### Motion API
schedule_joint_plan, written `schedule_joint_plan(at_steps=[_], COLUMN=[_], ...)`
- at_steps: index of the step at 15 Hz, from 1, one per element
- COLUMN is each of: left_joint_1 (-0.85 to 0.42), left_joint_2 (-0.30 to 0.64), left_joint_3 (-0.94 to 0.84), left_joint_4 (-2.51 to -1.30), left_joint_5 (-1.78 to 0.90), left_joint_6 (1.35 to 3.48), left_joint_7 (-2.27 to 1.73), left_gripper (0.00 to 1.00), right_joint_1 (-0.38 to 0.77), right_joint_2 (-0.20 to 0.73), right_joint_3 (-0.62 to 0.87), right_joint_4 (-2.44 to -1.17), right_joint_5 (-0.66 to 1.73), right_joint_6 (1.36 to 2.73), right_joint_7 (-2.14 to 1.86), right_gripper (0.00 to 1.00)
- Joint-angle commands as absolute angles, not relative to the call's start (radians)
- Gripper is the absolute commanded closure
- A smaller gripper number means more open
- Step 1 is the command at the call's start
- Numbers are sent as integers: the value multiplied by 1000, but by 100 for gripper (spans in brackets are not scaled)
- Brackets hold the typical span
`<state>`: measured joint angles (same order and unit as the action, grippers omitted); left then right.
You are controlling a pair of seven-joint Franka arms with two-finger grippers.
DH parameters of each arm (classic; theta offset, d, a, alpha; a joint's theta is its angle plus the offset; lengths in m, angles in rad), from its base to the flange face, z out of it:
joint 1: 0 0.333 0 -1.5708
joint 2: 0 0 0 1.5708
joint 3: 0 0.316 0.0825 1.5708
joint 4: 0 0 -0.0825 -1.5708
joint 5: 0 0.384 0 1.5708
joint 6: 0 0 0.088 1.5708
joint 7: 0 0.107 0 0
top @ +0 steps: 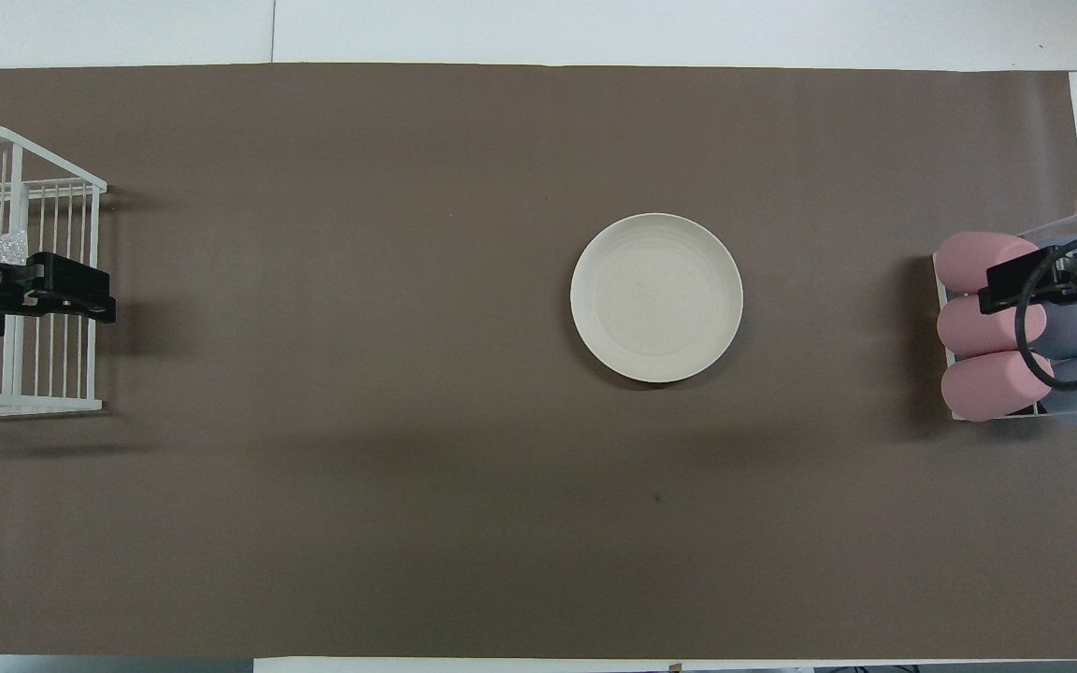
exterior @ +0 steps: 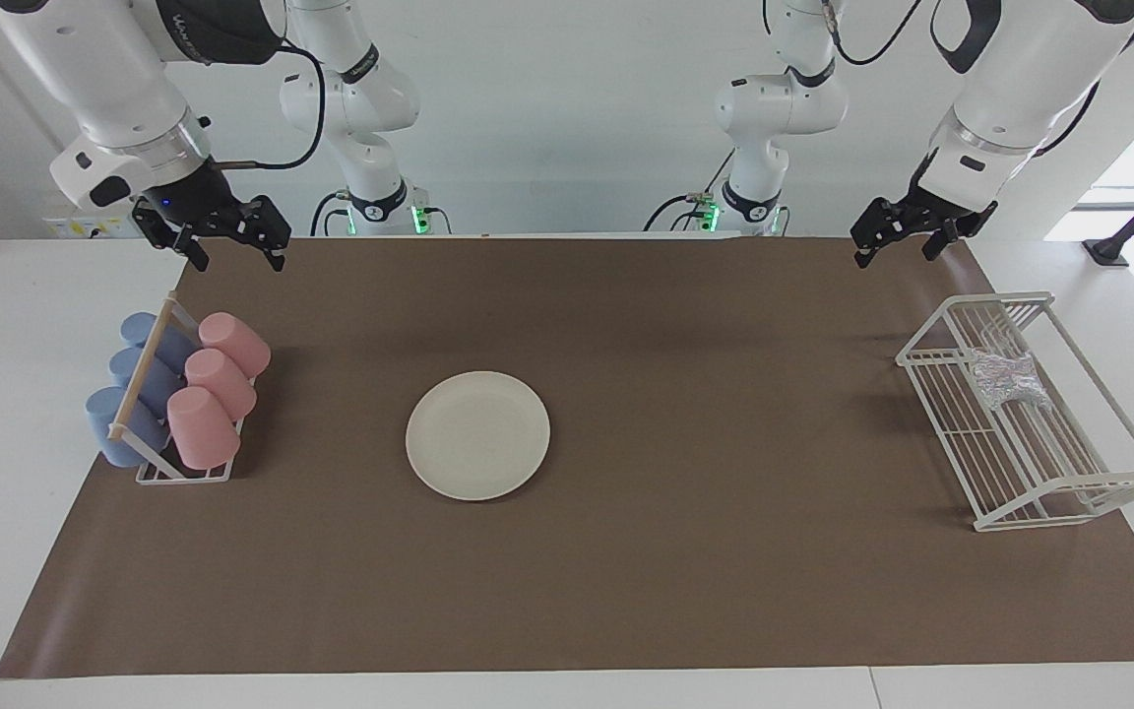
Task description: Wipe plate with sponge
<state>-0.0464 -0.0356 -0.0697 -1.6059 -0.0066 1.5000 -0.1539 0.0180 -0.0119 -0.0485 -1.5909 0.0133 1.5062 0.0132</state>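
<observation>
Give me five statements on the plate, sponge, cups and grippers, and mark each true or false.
1. The sponge lies in the wire rack. True.
2. The plate holds a cup. False: it is bare.
3. The left gripper holds the sponge. False: it is open, empty, raised near the rack.
4. The pink cups sit in the cup rack. True.
5. The right gripper touches the plate. False: it hangs open near the cups.
</observation>
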Motion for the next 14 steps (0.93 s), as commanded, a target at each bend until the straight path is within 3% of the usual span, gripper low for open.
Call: schedule_joint_plan(at_steps=[1,11,14], left_joint_1=[-43,-41,-55], left_joint_2=[-28,-34,-15], left_joint_3=[-67,-66,-72], left_joint_4=[-1588,-1615,-1631], left_joint_5=[-18,-9,107], left_joint_6=[1500,1519,1528], left_joint_7=[-141,-158,-166], left_gripper=[0,0,0], right_joint_1=[15,15,17], right_joint_2=[-21,-25,-26], right_joint_3=[-40,-40,-35], right_joint_4=[-1595,-1595,-1595], right_joint_5=[2,8,9], right_joint_6=[1505,1493,1456], right_joint_7=[46,119,216], right_gripper=[0,0,0])
